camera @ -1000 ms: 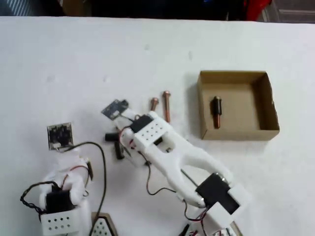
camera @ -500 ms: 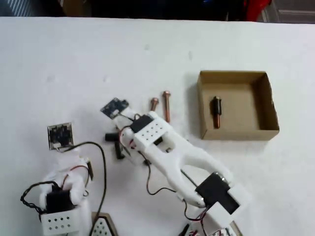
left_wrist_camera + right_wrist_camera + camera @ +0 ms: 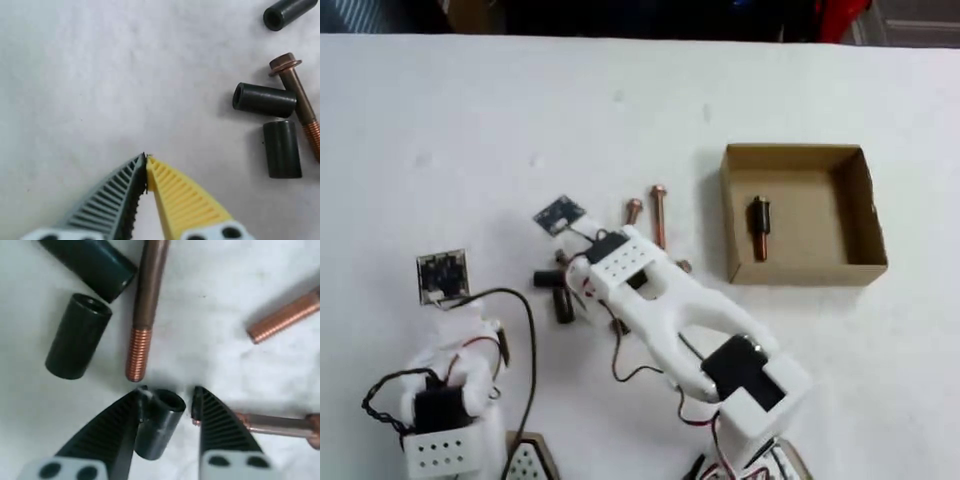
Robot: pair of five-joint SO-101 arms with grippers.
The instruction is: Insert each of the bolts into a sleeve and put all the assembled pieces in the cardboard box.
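My right gripper [image 3: 170,390] is open and low over the table, its black fingers straddling a black sleeve [image 3: 159,425]. The sleeve leans on one finger, with a small gap to the other. Two more sleeves [image 3: 79,335] [image 3: 90,262] and a copper bolt [image 3: 147,310] lie just ahead, with other bolts [image 3: 285,315] [image 3: 275,424] off to the side. My left gripper [image 3: 146,159] is shut on nothing over bare table, apart from three sleeves [image 3: 264,100] and a bolt [image 3: 297,97]. The cardboard box [image 3: 865,215] holds one assembled piece [image 3: 759,228].
The right arm [image 3: 660,300] lies diagonally across the table's middle, over part of the parts pile. Two bolts [image 3: 659,215] [image 3: 634,210] lie between it and the box. The left arm [image 3: 445,400] is folded at the near left corner. White table stretches behind.
The right arm has swung a little; its elbel end moved left and toward the back, and its wrist turned slightly over the sleeves. The left arm has kept still.
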